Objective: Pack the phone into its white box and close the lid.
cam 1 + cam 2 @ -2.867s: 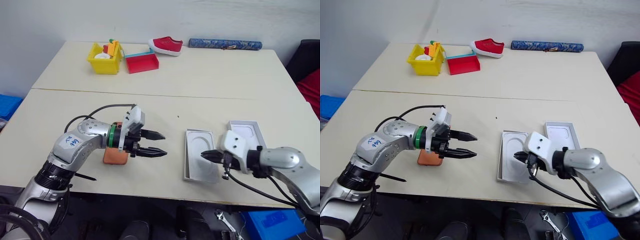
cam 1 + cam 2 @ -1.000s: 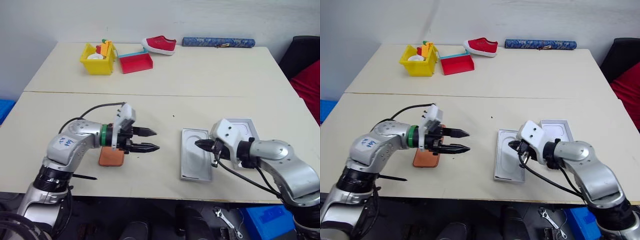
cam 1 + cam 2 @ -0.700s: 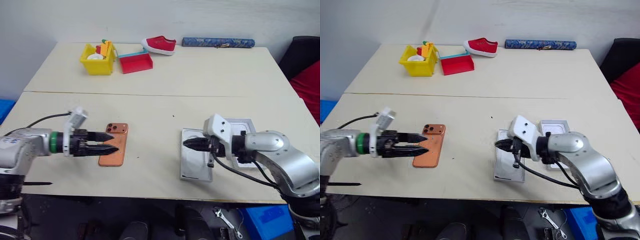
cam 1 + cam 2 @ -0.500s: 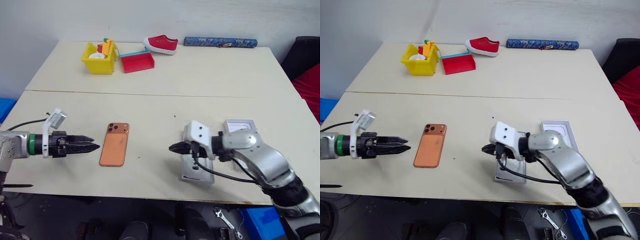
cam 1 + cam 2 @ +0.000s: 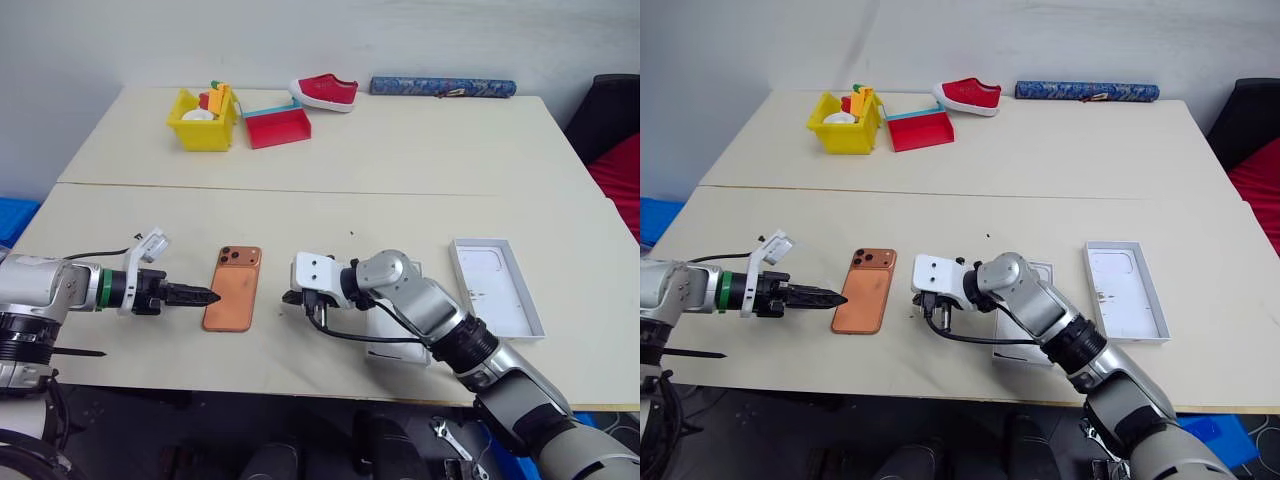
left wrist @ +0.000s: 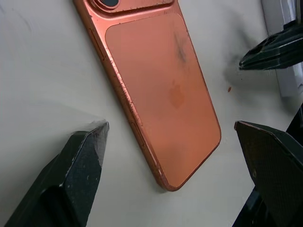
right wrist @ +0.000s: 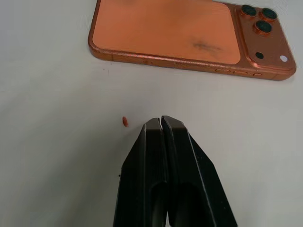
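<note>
The orange-copper phone (image 5: pixel 232 287) lies back-up on the near table, camera bump at its far end. My left gripper (image 5: pixel 203 296) points at its left long edge, fingertips just over it. In the left wrist view that gripper (image 6: pixel 169 125) is open, fingers wide apart and the phone (image 6: pixel 158 90) ahead of them. My right gripper (image 5: pixel 290 297) is shut and empty, a small gap from the phone's right edge (image 7: pixel 189 35). The lid (image 5: pixel 495 287) lies open side up at the right. The white box (image 5: pixel 1015 352) lies under my right forearm, mostly hidden.
On the far table stand a yellow bin (image 5: pixel 204 118), a red tray (image 5: pixel 280 125), a red shoe (image 5: pixel 328 90) and a blue patterned roll (image 5: pixel 442 87). A seam (image 5: pixel 300 190) joins the two tables. A tiny red speck (image 7: pixel 125 122) lies near my right fingertips.
My left gripper drew back leftward off most of the phone, leaving it almost fully in sight. My right arm swung left from over the white box to the phone's right side, uncovering the lid.
</note>
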Tool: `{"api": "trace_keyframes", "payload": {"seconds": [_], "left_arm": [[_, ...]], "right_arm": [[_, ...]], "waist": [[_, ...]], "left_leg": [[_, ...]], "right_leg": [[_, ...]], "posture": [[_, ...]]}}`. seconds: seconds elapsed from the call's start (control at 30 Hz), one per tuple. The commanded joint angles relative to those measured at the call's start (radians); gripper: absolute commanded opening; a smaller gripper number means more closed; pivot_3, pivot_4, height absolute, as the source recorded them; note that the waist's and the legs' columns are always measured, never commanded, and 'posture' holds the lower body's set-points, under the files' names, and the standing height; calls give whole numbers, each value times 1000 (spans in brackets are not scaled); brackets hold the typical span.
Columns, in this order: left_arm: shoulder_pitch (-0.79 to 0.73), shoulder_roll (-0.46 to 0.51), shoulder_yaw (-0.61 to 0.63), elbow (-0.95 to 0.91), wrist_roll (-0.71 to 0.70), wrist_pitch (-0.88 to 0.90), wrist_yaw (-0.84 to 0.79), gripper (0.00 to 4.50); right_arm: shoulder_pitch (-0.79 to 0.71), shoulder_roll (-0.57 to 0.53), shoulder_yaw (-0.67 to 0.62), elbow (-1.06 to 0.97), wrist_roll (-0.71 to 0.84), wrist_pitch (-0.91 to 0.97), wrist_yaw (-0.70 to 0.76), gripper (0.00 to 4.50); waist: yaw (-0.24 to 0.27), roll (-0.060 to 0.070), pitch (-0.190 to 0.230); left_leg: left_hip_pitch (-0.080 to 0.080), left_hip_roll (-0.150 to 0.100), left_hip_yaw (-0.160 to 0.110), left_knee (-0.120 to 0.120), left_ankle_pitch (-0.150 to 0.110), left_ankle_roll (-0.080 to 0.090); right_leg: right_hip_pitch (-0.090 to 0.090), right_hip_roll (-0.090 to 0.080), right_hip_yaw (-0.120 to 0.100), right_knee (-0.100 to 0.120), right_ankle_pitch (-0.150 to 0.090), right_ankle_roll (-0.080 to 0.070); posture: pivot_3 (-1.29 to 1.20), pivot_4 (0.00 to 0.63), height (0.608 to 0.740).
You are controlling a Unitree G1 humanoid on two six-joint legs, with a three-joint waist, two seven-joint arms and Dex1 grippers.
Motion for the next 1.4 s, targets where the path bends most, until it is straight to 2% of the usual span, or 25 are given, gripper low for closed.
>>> {"api": "trace_keyframes", "payload": {"seconds": [0.03,0.23,0.37,0.57,0.73,1.13,1.23,1.4], "left_arm": [[20,-60,-104,27,46,52,44,4488],[-1,-120,-174,-46,46,141,63,4488],[-13,-167,-156,-71,17,207,80,4488],[-17,-252,-71,-110,-45,320,106,4488],[-33,-336,70,-50,-69,387,155,4488],[-51,-306,99,-1,-138,391,217,4488],[-61,-285,105,8,-157,391,217,3927],[-78,-254,121,33,-190,391,208,2359]], "right_arm": [[-16,27,16,17,-31,-33,18,0],[-18,59,20,72,-70,-59,22,0],[-18,82,5,89,-77,-60,16,0],[-28,112,-26,109,-76,-54,11,0],[-25,111,-42,112,-81,-53,15,0],[-13,112,-52,111,-91,-58,15,0],[-4,104,-53,109,-96,-64,16,0],[14,86,-66,73,-81,-72,26,0]], "waist": [[0,3,-2],[-1,14,-14],[0,18,-20],[-1,17,-22],[0,17,-22],[-16,13,-22],[-22,13,-21],[-30,7,-18]], "left_leg": [[1,0,0,0,0,0],[3,-2,0,0,0,1],[3,-3,-1,0,1,1],[3,-5,-4,-1,1,1],[3,-6,-7,0,2,2],[2,-11,-11,-3,3,4],[2,-11,-11,-3,3,4],[1,-10,-11,-5,3,4]], "right_leg": [[0,0,1,1,0,0],[0,-2,7,5,0,0],[0,-2,10,5,0,0],[0,-3,10,7,0,0],[1,-4,10,7,0,0],[-1,-11,6,8,0,0],[-1,-12,4,8,0,0],[-3,-13,3,8,0,0]], "posture": [[0,150,740],[0,150,740],[0,150,740],[0,150,740],[0,150,740],[0,150,740],[0,150,740],[0,150,740]]}}
